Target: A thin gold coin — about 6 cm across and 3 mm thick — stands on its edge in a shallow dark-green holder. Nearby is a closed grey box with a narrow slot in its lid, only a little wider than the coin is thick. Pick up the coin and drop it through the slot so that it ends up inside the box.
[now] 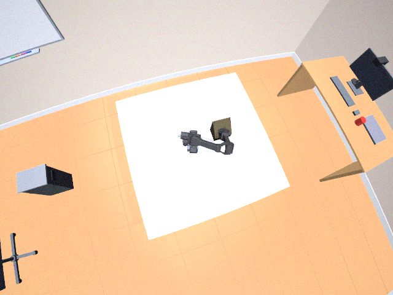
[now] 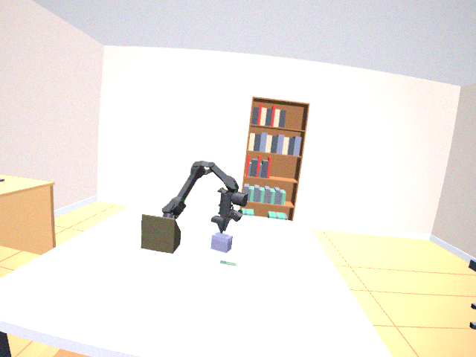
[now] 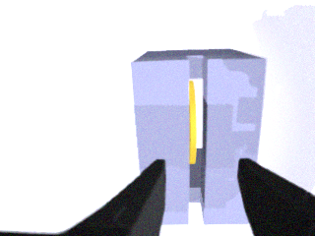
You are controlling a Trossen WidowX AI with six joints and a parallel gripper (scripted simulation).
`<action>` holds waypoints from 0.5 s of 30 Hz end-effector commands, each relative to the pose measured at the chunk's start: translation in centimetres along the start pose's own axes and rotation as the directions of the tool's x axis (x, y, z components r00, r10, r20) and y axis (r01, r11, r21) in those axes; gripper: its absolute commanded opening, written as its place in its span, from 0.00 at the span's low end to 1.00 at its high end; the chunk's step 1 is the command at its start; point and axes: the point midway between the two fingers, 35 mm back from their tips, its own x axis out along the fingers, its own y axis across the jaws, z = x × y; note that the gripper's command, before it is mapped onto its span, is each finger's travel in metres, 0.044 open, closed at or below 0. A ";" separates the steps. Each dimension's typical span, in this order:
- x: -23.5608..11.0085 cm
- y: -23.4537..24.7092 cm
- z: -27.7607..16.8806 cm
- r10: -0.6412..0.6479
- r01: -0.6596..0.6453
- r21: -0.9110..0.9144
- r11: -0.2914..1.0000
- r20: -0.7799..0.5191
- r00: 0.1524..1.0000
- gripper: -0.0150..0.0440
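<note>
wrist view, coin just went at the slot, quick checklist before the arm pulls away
1. Gripper open, holding nothing: ok, its two dark fingers stand apart with bare lid between them.
2. Thin gold coin out of the fingers: ok, it sits edge-on in the narrow slot.
3. Coin fully inside the closed grey box: cannot tell, yellow shows in the slot.
4. Coin lined up with the slot: ok, parallel to it.
5. Fingers off the box: cannot tell from the wrist view; the exterior view shows the tips just above the lid.
6. Dark-green holder without a coin: ok.

Top looks down from afar, exterior sideways (wrist sits closest).
</note>
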 end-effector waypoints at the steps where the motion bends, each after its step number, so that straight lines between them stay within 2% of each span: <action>1: 0.0 0.0 0.0 0.000 0.000 -0.001 1.000 0.000 1.000 0.53; 2: 0.0 0.0 0.0 0.000 0.000 -0.001 1.000 0.000 1.000 0.53; 10: -2.0 0.0 0.0 -0.001 0.001 0.001 1.000 0.000 1.000 0.88; 12: -3.9 -0.1 -0.1 0.001 -0.001 0.004 1.000 -0.001 1.000 0.97; 15: -6.0 -0.1 -0.4 0.005 -0.005 0.008 1.000 -0.003 1.000 1.00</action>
